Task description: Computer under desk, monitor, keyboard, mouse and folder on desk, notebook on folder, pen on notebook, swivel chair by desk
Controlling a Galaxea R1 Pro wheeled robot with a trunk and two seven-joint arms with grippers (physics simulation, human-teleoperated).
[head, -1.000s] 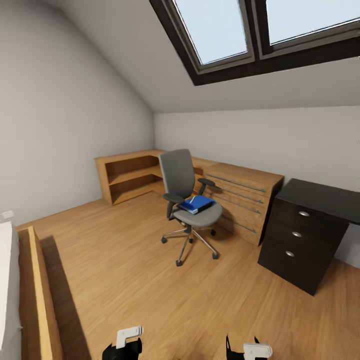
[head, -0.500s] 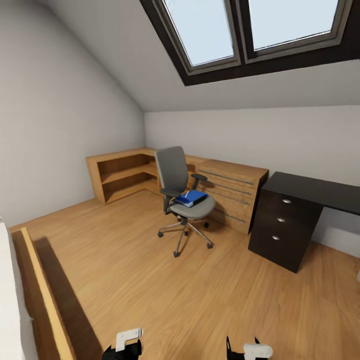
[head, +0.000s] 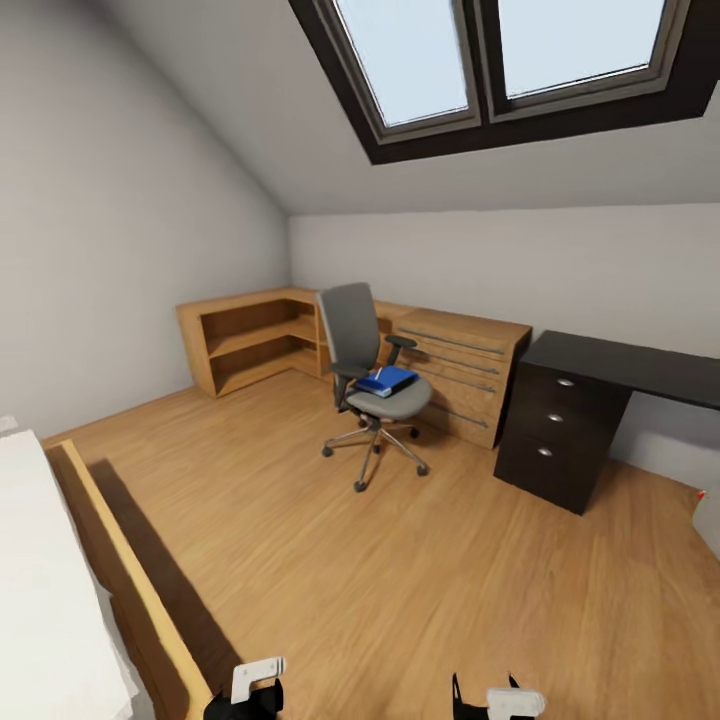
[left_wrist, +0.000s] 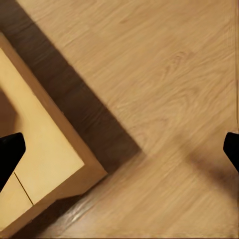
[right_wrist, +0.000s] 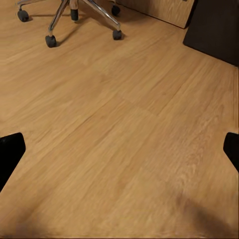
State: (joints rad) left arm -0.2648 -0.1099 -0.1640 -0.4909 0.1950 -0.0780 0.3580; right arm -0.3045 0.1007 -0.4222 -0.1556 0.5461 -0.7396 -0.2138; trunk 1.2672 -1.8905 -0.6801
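Two dark-framed skylights [head: 520, 70] sit in the sloped ceiling above a bedroom with a wooden floor [head: 400, 580], and against half a second ago the whole head view has shifted, which is the camera moving and not the furniture. More of the pale bed [head: 45, 590] with its light-wood frame [head: 130, 590] now shows at the lower left, and a pale grey-white corner with a red speck, possibly the computer [head: 708, 518], has come in at the right edge. Along the far wall runs the low light-wood drawer and shelf unit [head: 300, 340], and to its right stands the black desk [head: 640, 365] with its drawer block [head: 555, 435]; what shows of its surface is bare. The swivel chair [head: 365, 375] stands on the floor in front of the light-wood unit, well apart from the desk, and the blue folder [head: 388, 380] lies on its seat as before; something thin and dark seems to lie on the folder, too small to tell. In the right wrist view the chair's chrome base and castors [right_wrist: 69, 20] show beside a dark corner of the drawer block. The left gripper [head: 250, 690] and right gripper [head: 500, 700] hang low at the bottom edge, unchanged in the view; in each wrist view the jaws stand wide apart with nothing between them, the left over the bed frame's corner, the right over bare floor.
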